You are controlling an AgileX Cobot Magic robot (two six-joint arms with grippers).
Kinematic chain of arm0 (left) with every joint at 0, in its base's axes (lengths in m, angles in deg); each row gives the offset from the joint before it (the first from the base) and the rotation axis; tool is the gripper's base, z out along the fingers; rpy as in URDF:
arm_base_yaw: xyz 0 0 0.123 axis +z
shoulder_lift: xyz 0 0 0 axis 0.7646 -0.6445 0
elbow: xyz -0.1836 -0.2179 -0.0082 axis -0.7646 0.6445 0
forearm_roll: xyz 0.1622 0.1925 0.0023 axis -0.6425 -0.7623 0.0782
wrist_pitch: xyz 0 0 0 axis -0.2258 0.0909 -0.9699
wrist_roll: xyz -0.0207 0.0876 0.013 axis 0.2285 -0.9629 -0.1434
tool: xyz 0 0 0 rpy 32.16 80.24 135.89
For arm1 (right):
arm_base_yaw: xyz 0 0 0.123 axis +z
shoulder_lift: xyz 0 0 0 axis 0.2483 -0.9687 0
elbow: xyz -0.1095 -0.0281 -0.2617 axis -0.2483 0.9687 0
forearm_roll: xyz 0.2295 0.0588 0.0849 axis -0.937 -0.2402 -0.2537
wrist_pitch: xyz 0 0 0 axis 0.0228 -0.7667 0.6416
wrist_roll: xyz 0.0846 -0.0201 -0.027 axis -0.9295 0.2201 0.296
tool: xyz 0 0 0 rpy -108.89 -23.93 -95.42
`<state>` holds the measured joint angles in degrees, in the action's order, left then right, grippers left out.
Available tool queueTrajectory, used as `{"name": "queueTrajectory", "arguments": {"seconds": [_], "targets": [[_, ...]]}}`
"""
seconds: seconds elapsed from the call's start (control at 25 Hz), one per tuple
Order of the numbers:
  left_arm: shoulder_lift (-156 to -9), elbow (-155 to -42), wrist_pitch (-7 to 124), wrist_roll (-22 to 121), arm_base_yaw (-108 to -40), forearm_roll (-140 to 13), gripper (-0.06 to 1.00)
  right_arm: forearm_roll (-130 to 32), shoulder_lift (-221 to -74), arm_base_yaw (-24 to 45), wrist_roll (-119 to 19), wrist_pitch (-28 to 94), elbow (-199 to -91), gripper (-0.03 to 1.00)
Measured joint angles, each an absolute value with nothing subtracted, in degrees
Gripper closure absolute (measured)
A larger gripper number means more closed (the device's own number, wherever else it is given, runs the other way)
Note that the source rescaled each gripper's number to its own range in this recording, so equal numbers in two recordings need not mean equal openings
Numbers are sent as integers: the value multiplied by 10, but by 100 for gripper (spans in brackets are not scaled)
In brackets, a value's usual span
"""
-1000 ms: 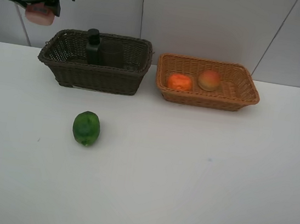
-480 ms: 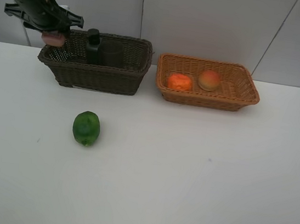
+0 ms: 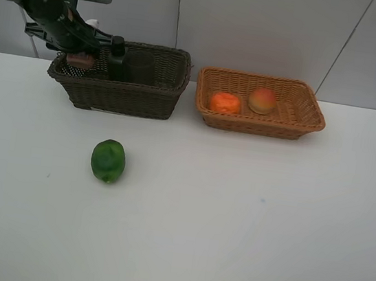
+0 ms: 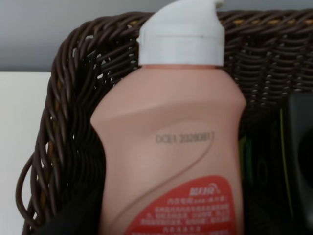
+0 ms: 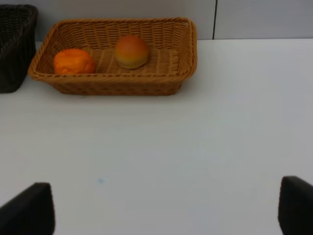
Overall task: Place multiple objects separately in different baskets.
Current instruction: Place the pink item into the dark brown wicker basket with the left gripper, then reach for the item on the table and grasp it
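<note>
Gripping the small pink bottle (image 4: 168, 147), the left gripper (image 3: 81, 49) hangs over the left end of the dark brown basket (image 3: 121, 97), its jaws set part-way apart against the bottle's sides; the black arm behind it slants in from the upper left of the high view. Close up, the bottle is smooth matte plastic, salmon pink, with sloped shoulders, a white ribbed cap and a red label with printed characters low on its face; a faint stamped code sits across its middle. It points base-first into the basket, level with the rim, and whether it touches the floor cannot be told. That basket is deep, rectangular, woven of thick glossy dark strands with a twisted rim. Inside it, just beside the bottle, stands the dark green pump bottle (image 3: 117, 58), and next to that a dim, translucent purplish cup (image 3: 141, 67) hard to make out against the weave. To the right, just apart, sits the light orange-tan basket (image 3: 259, 124), shallower, finely woven, with flared walls; it holds a pebbly orange tangerine (image 3: 225, 102) and a smooth red-yellow peach (image 3: 262, 100), near each other but not touching. On the plain white table (image 3: 232, 222), in front of the dark basket, lies the green round fruit (image 3: 107, 161), glossy and slightly dimpled. Right gripper fingertips (image 5: 29, 213) stand wide apart over bare table, holding nothing.
</note>
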<state>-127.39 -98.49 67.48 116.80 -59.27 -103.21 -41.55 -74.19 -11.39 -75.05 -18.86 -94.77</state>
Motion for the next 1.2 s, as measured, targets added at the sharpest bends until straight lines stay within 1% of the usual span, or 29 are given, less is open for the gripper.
{"name": "queueTrajectory", "arguments": {"seconds": [0.28, 0.32, 0.36, 0.44, 0.52, 0.56, 0.8, 1.0, 1.2], "targets": [[-1283, -985, 678, 1168, -593, -1021, 26, -416, -742, -114, -751, -189, -948, 0], [-1283, -985, 678, 1168, -593, -1021, 24, -416, -742, -114, -751, -189, -948, 0], [-1283, -985, 678, 1168, -593, -1020, 20, -416, -742, -114, -751, -189, -948, 0], [-1283, -985, 678, 1168, -593, -1018, 4, -416, -742, -114, -751, -189, -948, 0], [-1283, -985, 678, 1168, -593, -1015, -2, -416, -742, -114, -751, -189, -948, 0], [-1283, -985, 678, 1168, -593, -1014, -4, -416, -742, -114, -751, -189, -948, 0], [-1259, -985, 699, 1168, -594, -1004, -5, -416, -742, -114, -751, -188, -946, 0], [-1217, -985, 788, 1159, -610, -980, -5, -416, -742, -114, -751, -188, -946, 0], [-1177, -976, 883, 1106, -645, -936, -5, -416, -742, -114, -751, -188, -946, 0]]}}
